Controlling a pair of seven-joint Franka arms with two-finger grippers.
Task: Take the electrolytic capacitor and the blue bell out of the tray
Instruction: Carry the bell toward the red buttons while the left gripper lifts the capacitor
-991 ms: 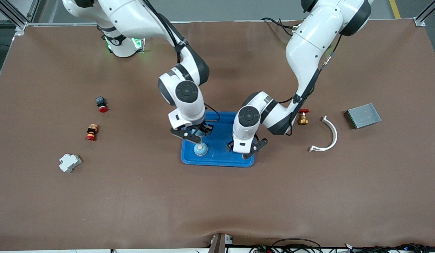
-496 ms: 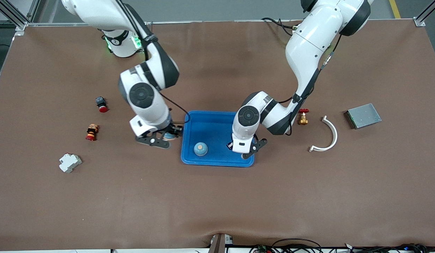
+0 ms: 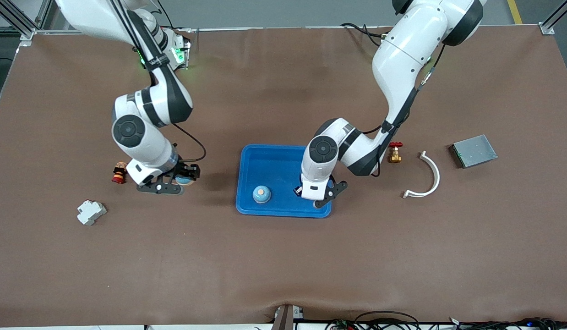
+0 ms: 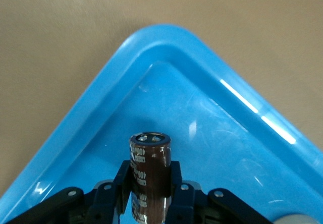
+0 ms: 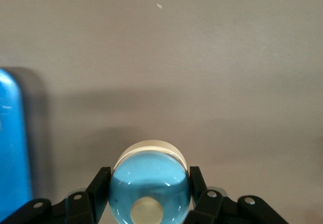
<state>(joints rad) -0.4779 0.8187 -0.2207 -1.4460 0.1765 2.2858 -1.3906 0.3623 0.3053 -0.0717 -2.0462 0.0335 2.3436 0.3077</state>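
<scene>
My left gripper (image 4: 150,177) is shut on the capacitor (image 4: 150,156), a dark brown cylinder held upright. It hangs low over a corner of the blue tray (image 4: 227,133), at the tray's end toward the left arm (image 3: 317,196). My right gripper (image 5: 150,186) is shut on a shiny blue bell (image 5: 150,183) with a pale button. In the front view that gripper (image 3: 173,181) and bell (image 3: 183,180) are well above the bare table, between the tray (image 3: 269,160) and a red-capped button. A second blue bell (image 3: 261,195) sits in the tray.
A red-capped push button (image 3: 119,173) lies beside the right hand, and a white breaker (image 3: 91,212) lies nearer the camera. Toward the left arm's end are a brass valve (image 3: 395,152), a white curved strip (image 3: 425,176) and a grey box (image 3: 474,150).
The right arm swung away from the tray toward its own end of the table, carrying a blue bell. The left arm stayed over the tray corner.
</scene>
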